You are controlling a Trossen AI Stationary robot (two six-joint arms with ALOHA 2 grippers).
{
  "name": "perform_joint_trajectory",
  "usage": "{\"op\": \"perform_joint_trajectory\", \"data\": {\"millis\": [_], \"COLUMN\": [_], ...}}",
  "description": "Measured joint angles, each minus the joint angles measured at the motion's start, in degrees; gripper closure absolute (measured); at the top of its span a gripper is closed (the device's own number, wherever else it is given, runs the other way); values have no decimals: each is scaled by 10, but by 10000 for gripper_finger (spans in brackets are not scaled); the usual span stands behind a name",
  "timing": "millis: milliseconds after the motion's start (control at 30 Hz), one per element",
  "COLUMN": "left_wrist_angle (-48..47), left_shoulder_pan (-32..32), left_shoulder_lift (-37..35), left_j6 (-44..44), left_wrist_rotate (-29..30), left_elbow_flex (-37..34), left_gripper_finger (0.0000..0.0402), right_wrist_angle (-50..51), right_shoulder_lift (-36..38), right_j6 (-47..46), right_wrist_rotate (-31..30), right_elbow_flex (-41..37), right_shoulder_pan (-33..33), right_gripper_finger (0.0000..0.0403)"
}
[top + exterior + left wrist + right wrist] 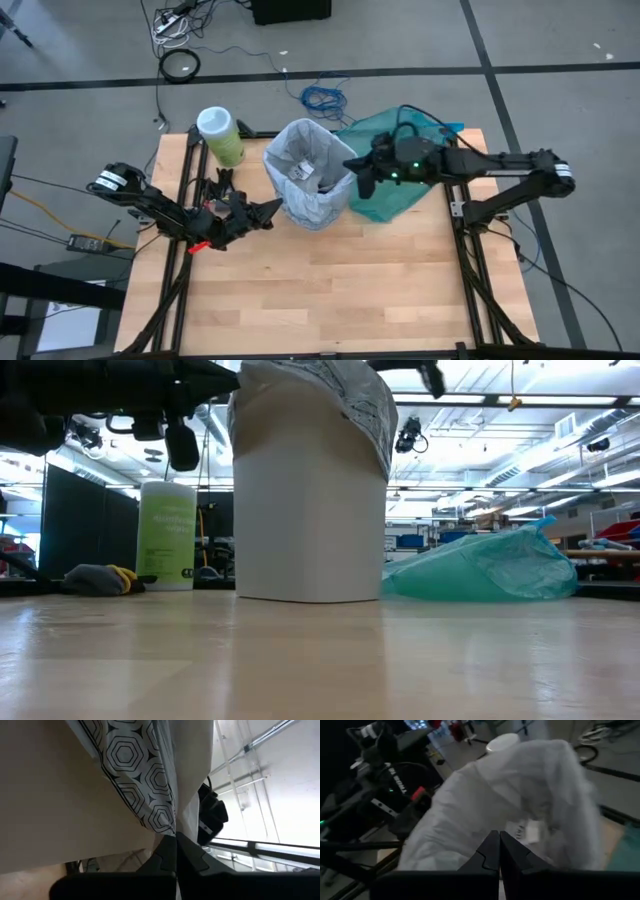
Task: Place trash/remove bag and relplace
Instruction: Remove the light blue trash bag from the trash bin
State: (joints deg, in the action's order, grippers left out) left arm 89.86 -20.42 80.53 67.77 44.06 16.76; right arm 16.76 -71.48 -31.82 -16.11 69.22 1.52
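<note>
A beige bin (310,510) stands at the table's far middle, lined with the pale bag (300,150), whose hexagon-printed edge (365,405) is folded over the rim. Trash scraps (305,175) lie inside the bag and also show in the right wrist view as trash (527,830). My left gripper (276,208) is shut at the bin's left side, on the bag's overhang. My right gripper (362,183) is shut and hovers above the bin's right rim, its tips (498,837) over the bag's mouth (485,795). My left gripper pinches the lower edge of the bag's printed overhang (167,822) between its two fingertips, outside the bin's left wall (60,795). The fingers come nearly level from the table's left, tilted slightly up. The bag stays draped over the rim. My right gripper: I cannot tell whether it touches the bag.
A teal-green plastic bag (405,165) lies on the table right of the bin, under my right arm. A green canister (220,135) stands at the far left corner. Bare wood (330,290) stretches from the bin to the near edge.
</note>
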Motion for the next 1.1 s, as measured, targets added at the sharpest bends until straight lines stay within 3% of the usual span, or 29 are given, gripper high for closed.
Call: {"op": "perform_joint_trajectory", "data": {"millis": [300,600,933,1100], "left_wrist_angle": [0,-2,-3,-5], "left_shoulder_pan": [-2,-2,8,11], "left_shoulder_lift": [-9,-67,-130,-133], "left_j6": [41,-37,-107,-106], "left_wrist_rotate": [-2,17,76,77], "left_elbow_flex": [73,146,144,144], "left_gripper_finger": [400,400,400,400], "right_wrist_angle": [3,-1,61,20], "right_shoulder_lift": [-61,-67,-71,-63], "right_j6": [2,37,35,40], "right_wrist_rotate": [24,6,8,8], "right_elbow_flex": [7,6,2,4], "right_shoulder_pan": [1,1,1,-4], "right_gripper_finger": [403,403,403,403]}}
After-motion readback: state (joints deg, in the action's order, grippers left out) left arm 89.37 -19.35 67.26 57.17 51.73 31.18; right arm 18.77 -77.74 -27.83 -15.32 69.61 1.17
